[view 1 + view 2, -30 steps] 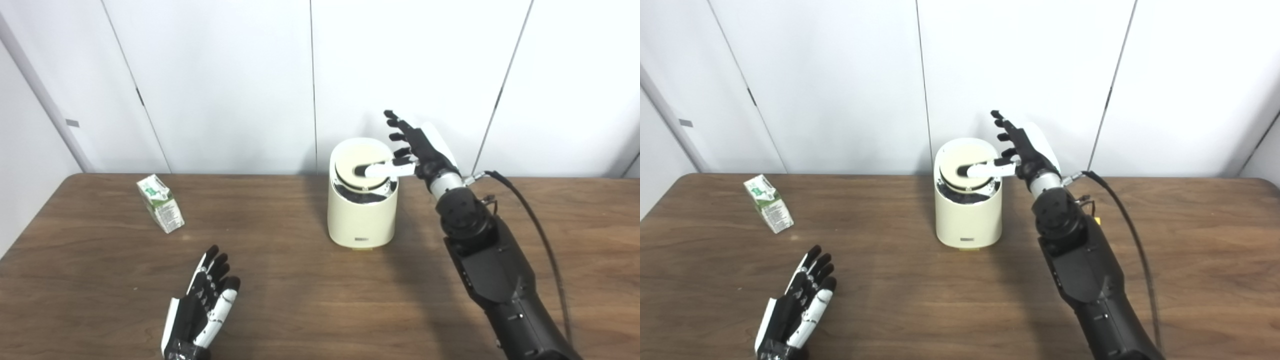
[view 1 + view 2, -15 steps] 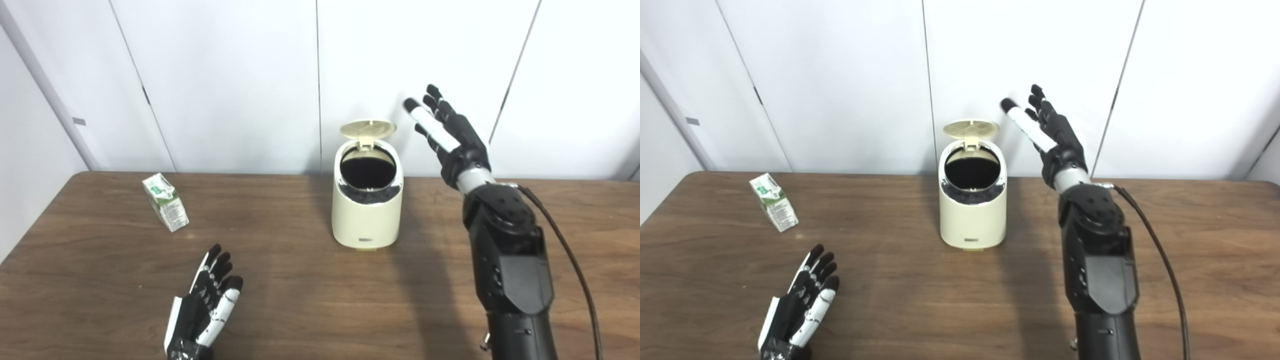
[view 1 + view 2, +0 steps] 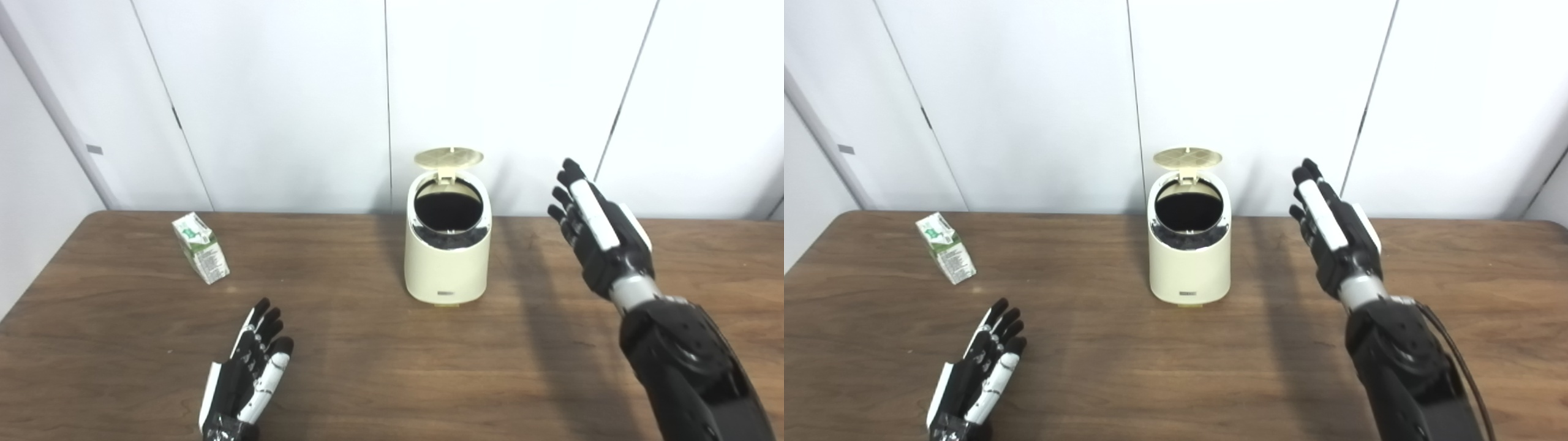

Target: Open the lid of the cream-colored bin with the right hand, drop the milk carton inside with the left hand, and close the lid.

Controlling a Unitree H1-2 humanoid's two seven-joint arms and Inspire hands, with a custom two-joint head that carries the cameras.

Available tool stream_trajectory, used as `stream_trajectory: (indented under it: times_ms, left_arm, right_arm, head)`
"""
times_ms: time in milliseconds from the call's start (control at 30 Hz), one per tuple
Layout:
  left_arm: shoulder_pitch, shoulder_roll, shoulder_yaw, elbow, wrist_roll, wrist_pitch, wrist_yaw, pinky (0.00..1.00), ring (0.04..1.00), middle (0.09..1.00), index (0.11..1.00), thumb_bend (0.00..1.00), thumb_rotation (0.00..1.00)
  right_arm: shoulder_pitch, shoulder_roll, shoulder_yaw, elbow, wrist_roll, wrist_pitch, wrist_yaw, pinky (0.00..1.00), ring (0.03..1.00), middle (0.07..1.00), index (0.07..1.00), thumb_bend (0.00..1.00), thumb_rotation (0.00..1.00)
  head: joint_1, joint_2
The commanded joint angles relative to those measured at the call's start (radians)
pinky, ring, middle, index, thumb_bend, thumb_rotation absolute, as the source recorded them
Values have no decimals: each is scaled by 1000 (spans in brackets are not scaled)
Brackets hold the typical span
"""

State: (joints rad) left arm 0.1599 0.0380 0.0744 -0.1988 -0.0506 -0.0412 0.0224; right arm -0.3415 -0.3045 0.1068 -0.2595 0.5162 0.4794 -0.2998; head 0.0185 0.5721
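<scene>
Table (image 3: 380, 367): dark brown wood grain, spans the full width of both views; white panelled wall (image 3: 275, 92) behind it.

Right arm (image 3: 692, 361): black, enters from the lower right corner, forearm angled up and toward the middle.

Bin (image 3: 447, 257): cream-colored, round, stands upright near the far edge of the table at about mid-width. Mouth uncovered, interior reads dark. Small label low on the front wall, print too small to read.

Right hand (image 3: 597, 236): raised above the table, to the right of the bin and well apart from it. Fingers extended and spread, pointing up and toward the wall. Holds nothing, touches nothing.

Left hand (image 3: 248, 376): low at the near edge of the table, left of centre. Fingers straight and slightly apart, pointing away from the robot. Empty. Contact with the table surface cannot be confirmed from either view.

Lid (image 3: 448, 157): flipped up, standing over the back rim of the bin on its hinge; ribbed underside faces the cameras.

Milk carton (image 3: 201, 247): small, white and green, stands on the table at far left, tilted. Well apart from the bin, and beyond and left of the left hand. Neither hand touches it.
</scene>
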Motion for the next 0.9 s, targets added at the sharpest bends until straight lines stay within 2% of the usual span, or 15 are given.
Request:
stream_trajectory:
  times_ms: [0, 100, 233, 367, 533, 667, 733, 867]
  left_arm:
    - [-10, 16, 5, -1, 12, 10, -2, 936, 933, 941, 1000, 609, 570]
    - [-11, 19, 9, -26, 11, 35, -1, 941, 931, 937, 999, 622, 579]
    - [-9, 27, 15, -40, -6, 41, -11, 942, 936, 943, 999, 634, 596]
    - [-10, 28, 25, -38, -46, 37, -26, 946, 943, 954, 1000, 610, 581]
    - [-9, 35, 24, -38, -36, 23, -35, 957, 953, 966, 1000, 598, 582]
    - [-5, 26, 24, -44, -24, 15, -26, 950, 943, 958, 1000, 610, 561]
    - [-3, 18, 24, -50, -22, 9, -21, 944, 940, 952, 1000, 600, 523]
    - [0, 9, 20, -75, 11, 13, -7, 879, 916, 941, 992, 591, 491]
  right_arm:
    - [10, -13, -14, -49, 10, -10, -21, 996, 990, 983, 977, 496, 745]
    - [53, -20, -28, -80, 14, -10, -29, 1000, 1000, 991, 971, 521, 747]
    - [118, -29, -56, -108, -17, -10, 6, 1000, 995, 992, 954, 546, 780]
    - [176, -4, -93, -116, -63, -28, 72, 1000, 999, 994, 945, 563, 819]
    - [239, 49, -126, -107, -107, -83, 128, 1000, 1000, 998, 954, 559, 839]
    - [286, 71, -129, -105, -176, -126, 174, 995, 987, 985, 948, 574, 816]
    - [301, 82, -130, -113, -208, -132, 187, 959, 972, 973, 943, 573, 811]
    - [318, 102, -144, -121, -234, -137, 210, 949, 967, 970, 940, 556, 822]
  head:
    - [1, 6]
    - [-11, 28]
    - [-23, 44]
    - [-19, 47]
    - [1, 54]
    - [35, 55]
    - [64, 54]
    - [116, 50]
